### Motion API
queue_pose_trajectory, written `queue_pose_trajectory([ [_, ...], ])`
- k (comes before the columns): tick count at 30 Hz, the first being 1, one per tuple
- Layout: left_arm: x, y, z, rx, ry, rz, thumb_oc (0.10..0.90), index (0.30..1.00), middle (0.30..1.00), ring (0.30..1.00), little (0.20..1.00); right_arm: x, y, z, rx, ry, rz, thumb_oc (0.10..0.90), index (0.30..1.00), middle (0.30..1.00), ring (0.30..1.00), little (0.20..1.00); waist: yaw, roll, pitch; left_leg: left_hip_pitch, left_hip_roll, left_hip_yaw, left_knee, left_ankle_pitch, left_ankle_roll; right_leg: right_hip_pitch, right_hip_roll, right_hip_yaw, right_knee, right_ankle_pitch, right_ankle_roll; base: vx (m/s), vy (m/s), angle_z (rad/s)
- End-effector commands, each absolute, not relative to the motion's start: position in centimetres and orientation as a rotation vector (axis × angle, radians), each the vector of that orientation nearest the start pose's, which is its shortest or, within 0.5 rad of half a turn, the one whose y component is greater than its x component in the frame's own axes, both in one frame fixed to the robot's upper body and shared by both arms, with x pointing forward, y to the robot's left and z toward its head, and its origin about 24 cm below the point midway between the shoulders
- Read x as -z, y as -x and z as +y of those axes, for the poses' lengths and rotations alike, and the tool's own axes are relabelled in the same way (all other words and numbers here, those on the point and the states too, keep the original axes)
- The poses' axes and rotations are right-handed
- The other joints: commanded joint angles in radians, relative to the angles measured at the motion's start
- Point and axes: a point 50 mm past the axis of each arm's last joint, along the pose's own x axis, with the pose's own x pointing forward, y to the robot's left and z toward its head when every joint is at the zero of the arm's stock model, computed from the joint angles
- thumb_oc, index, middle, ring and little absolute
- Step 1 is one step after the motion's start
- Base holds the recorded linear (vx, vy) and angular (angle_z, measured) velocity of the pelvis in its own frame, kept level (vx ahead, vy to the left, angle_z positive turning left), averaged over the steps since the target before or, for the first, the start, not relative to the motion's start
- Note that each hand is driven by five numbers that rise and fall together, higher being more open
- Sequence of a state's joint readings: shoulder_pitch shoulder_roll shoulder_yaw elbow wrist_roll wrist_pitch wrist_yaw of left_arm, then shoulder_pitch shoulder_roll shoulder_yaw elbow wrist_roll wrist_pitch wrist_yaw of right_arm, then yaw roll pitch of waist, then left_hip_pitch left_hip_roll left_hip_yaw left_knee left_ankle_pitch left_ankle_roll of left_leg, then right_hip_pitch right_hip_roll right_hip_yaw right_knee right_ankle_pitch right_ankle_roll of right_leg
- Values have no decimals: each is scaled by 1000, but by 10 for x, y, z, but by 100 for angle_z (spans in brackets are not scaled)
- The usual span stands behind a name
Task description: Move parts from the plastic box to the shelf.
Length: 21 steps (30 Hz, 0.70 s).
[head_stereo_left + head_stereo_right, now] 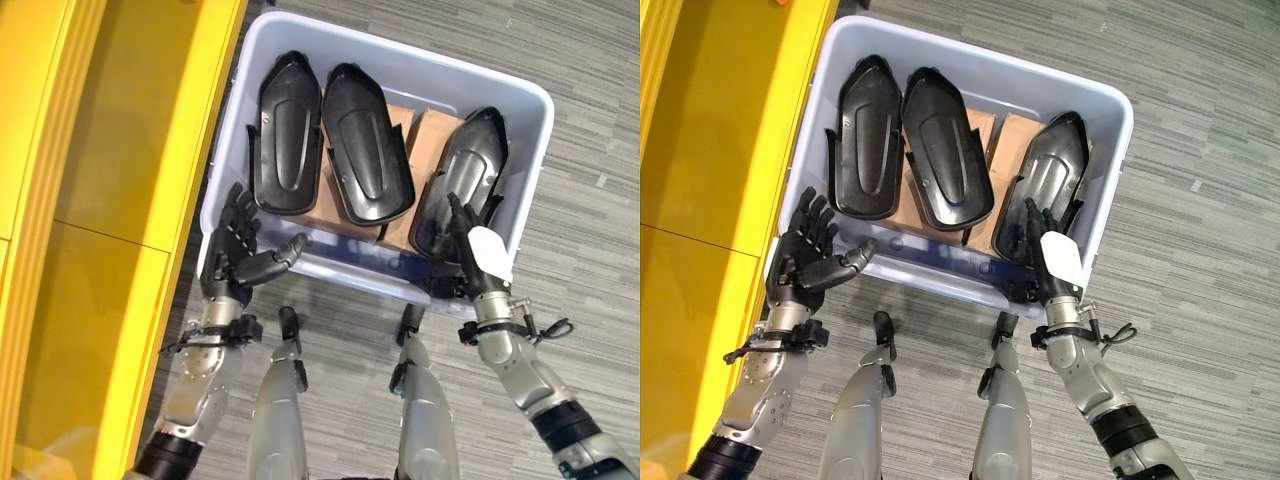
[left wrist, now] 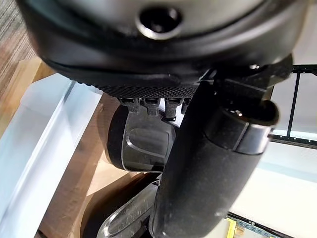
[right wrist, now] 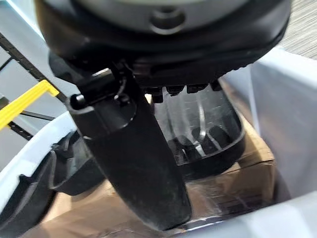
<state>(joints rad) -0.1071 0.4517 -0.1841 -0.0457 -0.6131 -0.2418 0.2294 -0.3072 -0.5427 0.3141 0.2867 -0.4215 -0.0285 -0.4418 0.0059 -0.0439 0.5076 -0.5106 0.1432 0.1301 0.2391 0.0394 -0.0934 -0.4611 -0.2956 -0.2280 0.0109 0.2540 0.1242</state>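
From my head I look down on a pale plastic box (image 1: 520, 190) sitting on the grey carpet floor (image 1: 600, 120), with the yellow shelf (image 1: 120, 150) running along its 9 o'clock side. Three black parts lie inside it on brown cardboard blocks (image 1: 425, 128): the left part (image 1: 287, 135) and the middle part (image 1: 366, 145) lie side by side, touching along their long edges, toward 10 and 12 o'clock of the box, and the right part (image 1: 462, 180) leans at an angle toward 3 o'clock, a little apart from the other two. My left hand (image 1: 238, 255) hovers at the box's 7 o'clock corner, over the near rim, with its fingers spread and nearly straight and the thumb pointing across toward the middle of the box; it holds nothing. My right hand (image 1: 478, 255) (the one with the white cover on its back) reaches over the near rim at about 5 o'clock, its fingers straight and held just above the lower end of the right part, not curled round it. In my right wrist view the thumb (image 3: 131, 148) stands out straight in front of that part's glossy black shell (image 3: 208, 124), with cardboard under it and the box's pale wall beside it. In my left wrist view the thumb (image 2: 208, 168) sticks out over the rounded end of a black part (image 2: 141, 146) resting on cardboard.
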Motion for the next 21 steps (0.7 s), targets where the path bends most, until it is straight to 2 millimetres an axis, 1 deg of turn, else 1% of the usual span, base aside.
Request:
queue_pose_trajectory([
  [1,-140,-259,191,23,197,-505,900,1000,1000,1000,1000,-97,-316,-201,250,1076,-363,900,1000,1000,1000,1000,24,34,-62,-33,-4,-23,5,-30,15,54,-55,-6,99,-112,60,0,0,0],
  [3,-140,-259,191,26,198,-504,900,1000,1000,1000,1000,-96,-318,-200,245,1080,-361,900,1000,1000,1000,1000,24,35,-62,-34,-4,-23,5,-30,15,53,-55,-7,99,-111,60,0,0,0],
  [4,-139,-259,190,31,202,-500,900,1000,1000,1000,1000,-93,-319,-198,232,1082,-343,900,1000,1000,1000,1000,27,37,-61,-35,-4,-24,4,-29,15,51,-55,-7,100,-111,60,0,0,0],
  [8,-139,-260,187,44,208,-497,900,1000,1000,1000,1000,-81,-327,-181,161,1089,-307,900,1000,1000,1000,1000,37,43,-54,-46,-3,-26,10,-27,15,45,-53,-10,101,-111,59,0,0,0],
  [12,-140,-262,182,65,222,-497,900,1000,1000,1000,1000,-68,-337,-154,77,1071,-264,900,1000,1000,1000,1000,53,57,-43,-63,-6,-28,18,-25,17,36,-54,-13,103,-111,58,0,0,0],
  [13,-140,-262,181,72,226,-495,900,1000,1000,1000,1000,-66,-339,-149,65,1074,-255,900,1000,1000,1000,1000,57,61,-40,-66,-7,-30,19,-24,17,34,-54,-14,104,-111,58,0,0,0],
  [14,-140,-262,181,71,226,-496,900,1000,1000,1000,1000,-66,-339,-149,65,1074,-256,900,1000,1000,1000,1000,56,61,-40,-67,-6,-30,20,-24,17,34,-54,-14,104,-112,58,0,0,0],
  [15,-140,-261,179,83,227,-494,900,1000,1000,1000,1000,-60,-341,-142,48,1064,-225,900,1000,1000,1000,1000,64,67,-36,-72,-8,-31,21,-23,18,29,-55,-16,106,-112,57,-5,7,4],
  [17,-140,-262,176,99,228,-491,900,1000,1000,1000,1000,-52,-344,-136,34,1064,-184,900,1000,1000,1000,1000,71,75,-32,-77,-11,-31,21,-21,19,27,-55,-19,107,-112,56,-5,14,5],
  [18,-141,-262,173,118,227,-488,900,1000,1000,1000,1000,-44,-346,-131,21,1062,-142,900,1000,1000,1000,1000,80,82,-26,-82,-12,-34,26,-24,20,25,-56,-21,110,-114,55,77,14,2],
  [19,-140,-262,171,127,232,-482,900,1000,1000,1000,1000,-34,-345,-128,3,1055,-90,900,1000,1000,1000,1000,88,89,-26,-75,-8,-43,31,-51,11,33,-52,-16,116,-134,64,76,8,1],
  [20,-140,-262,171,131,229,-481,900,1000,1000,1000,1000,-30,-345,-127,-3,1056,-73,900,1000,1000,1000,1000,90,90,-23,-75,-9,-44,32,-51,12,33,-51,-16,117,-135,63,80,13,1],
  [21,-139,-263,168,142,229,-471,900,1000,1000,1000,1000,-14,-340,-129,-4,1025,21,551,511,511,511,511,95,93,-21,-74,-10,-43,31,-51,13,36,-52,-20,117,-134,63,0,0,0],
])
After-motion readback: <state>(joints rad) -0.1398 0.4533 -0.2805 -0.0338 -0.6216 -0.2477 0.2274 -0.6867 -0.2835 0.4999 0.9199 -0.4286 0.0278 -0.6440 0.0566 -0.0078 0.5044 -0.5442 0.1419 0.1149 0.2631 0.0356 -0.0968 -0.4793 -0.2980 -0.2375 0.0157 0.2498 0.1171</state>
